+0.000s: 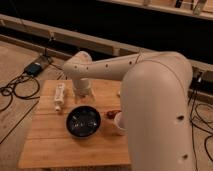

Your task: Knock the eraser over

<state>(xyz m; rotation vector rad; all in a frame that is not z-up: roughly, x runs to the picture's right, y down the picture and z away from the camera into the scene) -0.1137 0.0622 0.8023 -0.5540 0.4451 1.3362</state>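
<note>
The eraser is hidden behind my arm's large white link (pixel 155 110), which covers the right side of the wooden table (pixel 50 145). My gripper (pixel 83 94) hangs from the wrist over the far middle of the table. It is just behind the black bowl (pixel 83 121) and to the right of the white bottle (pixel 59 95). A white cup (pixel 119 124) shows partly at the arm's edge, with a small red thing (pixel 114 114) beside it.
The white bottle lies on its side at the table's far left. Cables and a small box (pixel 35 68) lie on the floor to the left. A low ledge (pixel 100 42) runs behind the table.
</note>
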